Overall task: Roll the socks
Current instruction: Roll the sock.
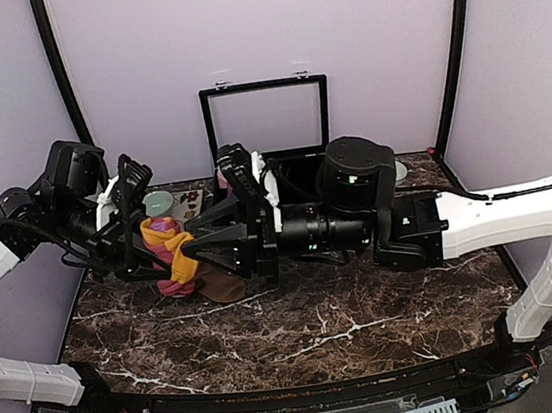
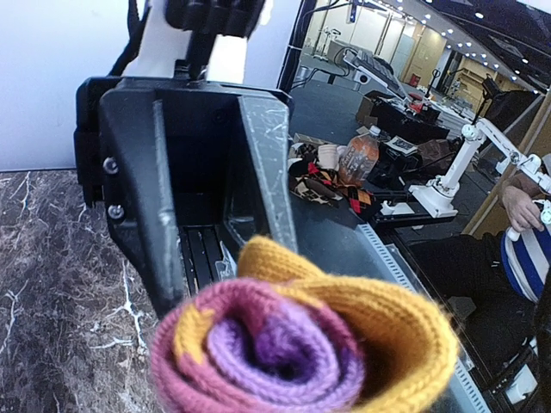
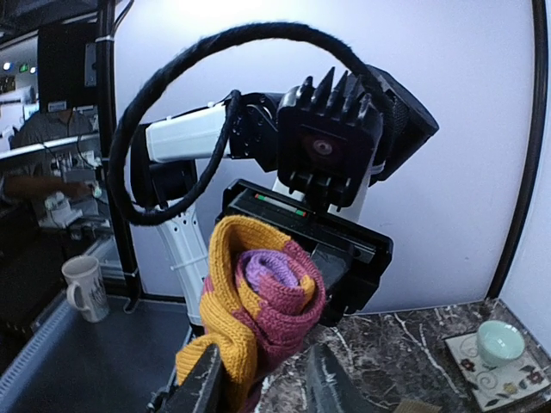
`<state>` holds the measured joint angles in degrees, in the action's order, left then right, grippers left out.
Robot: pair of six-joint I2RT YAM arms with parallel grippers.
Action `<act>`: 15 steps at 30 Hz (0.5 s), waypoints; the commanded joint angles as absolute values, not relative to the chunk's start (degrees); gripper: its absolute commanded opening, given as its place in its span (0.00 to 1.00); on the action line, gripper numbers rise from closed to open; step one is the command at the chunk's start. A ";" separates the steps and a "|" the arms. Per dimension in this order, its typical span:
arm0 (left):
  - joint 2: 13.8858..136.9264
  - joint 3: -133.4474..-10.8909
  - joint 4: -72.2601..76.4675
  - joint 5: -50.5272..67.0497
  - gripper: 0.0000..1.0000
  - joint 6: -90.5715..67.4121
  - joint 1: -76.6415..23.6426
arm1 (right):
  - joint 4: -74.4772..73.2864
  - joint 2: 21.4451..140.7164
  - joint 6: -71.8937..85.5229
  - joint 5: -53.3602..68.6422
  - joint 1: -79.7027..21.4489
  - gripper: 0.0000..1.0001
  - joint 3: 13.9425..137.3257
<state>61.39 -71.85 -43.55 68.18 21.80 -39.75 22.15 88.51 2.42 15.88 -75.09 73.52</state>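
The red-maroon sock pair with its purple and orange cuff is wound into a roll (image 1: 170, 260) (image 2: 293, 344) (image 3: 267, 301) held above the marble table. My left gripper (image 1: 151, 238) (image 3: 288, 271) is shut on the roll from the left. My right gripper (image 1: 189, 255) (image 3: 263, 387) faces it, with its fingers (image 3: 202, 383) on either side of the roll's hanging orange part. One finger touches the fabric and a gap shows beside the other. The left wrist view shows the right gripper's fingers (image 2: 267, 163) straight ahead. The tan-brown sock (image 1: 226, 288) lies flat on the table under both grippers.
A small teal cup on a patterned saucer (image 1: 159, 203) (image 3: 499, 342) stands at the back left of the dark marble table (image 1: 322, 332). An open black-framed box (image 1: 265, 117) stands against the back wall. Purple walls close in both sides.
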 commanded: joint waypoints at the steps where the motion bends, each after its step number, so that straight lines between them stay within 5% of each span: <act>1: 60.03 -74.09 -43.77 72.51 0.00 21.46 -40.23 | 19.56 90.07 3.49 16.01 -74.07 0.34 76.65; 11: 59.56 -73.92 -42.48 76.88 0.00 19.74 -40.18 | 23.79 100.39 7.38 22.78 -73.97 0.33 82.24; 15: 58.79 -73.72 -42.03 75.16 0.00 19.56 -40.21 | 28.09 98.99 8.81 25.40 -73.03 0.08 77.33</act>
<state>59.81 -72.29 -44.84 73.17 20.29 -39.20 27.62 96.84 6.98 26.68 -74.63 81.93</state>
